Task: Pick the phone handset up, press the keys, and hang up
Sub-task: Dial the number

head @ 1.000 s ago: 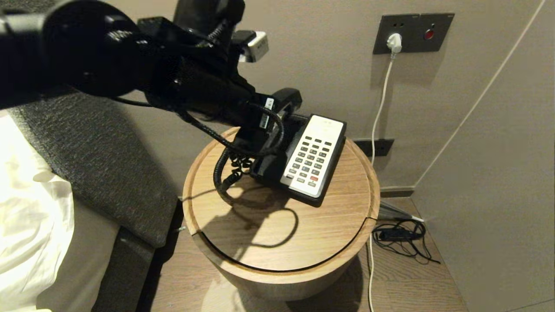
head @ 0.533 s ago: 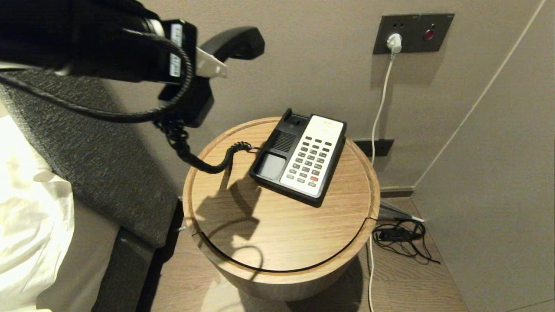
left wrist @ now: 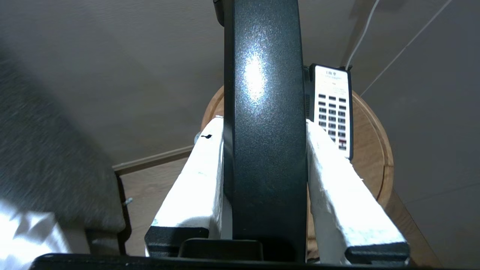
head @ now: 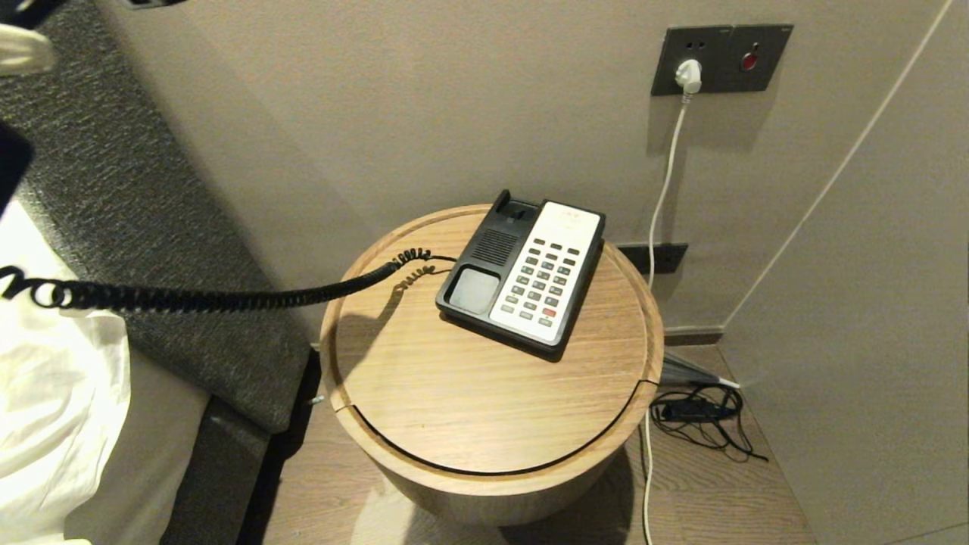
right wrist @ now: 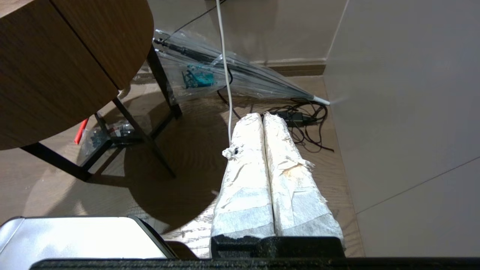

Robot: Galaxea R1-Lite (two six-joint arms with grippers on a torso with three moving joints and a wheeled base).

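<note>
The black phone base (head: 522,281) with its white keypad (head: 543,276) sits on the round wooden side table (head: 484,393); its cradle is empty. In the left wrist view my left gripper (left wrist: 262,125) is shut on the black handset (left wrist: 264,112), held high and left of the table, with the keypad (left wrist: 332,110) showing to its right. The coiled cord (head: 212,299) stretches from the base to the head view's left edge, where the arm is almost out of view. My right gripper (right wrist: 262,117) is shut and empty, parked low over the floor beside the table.
A grey headboard (head: 151,227) and white bedding (head: 53,393) stand left of the table. A wall socket with a white plug (head: 687,74) and its cable hang behind. A folded clear umbrella (right wrist: 232,77) and black cables (head: 700,416) lie on the floor at the right.
My left gripper has lifted the handset off the cradle and carried it up and far to the left, out of the head view. The cord has stretched out straight.
</note>
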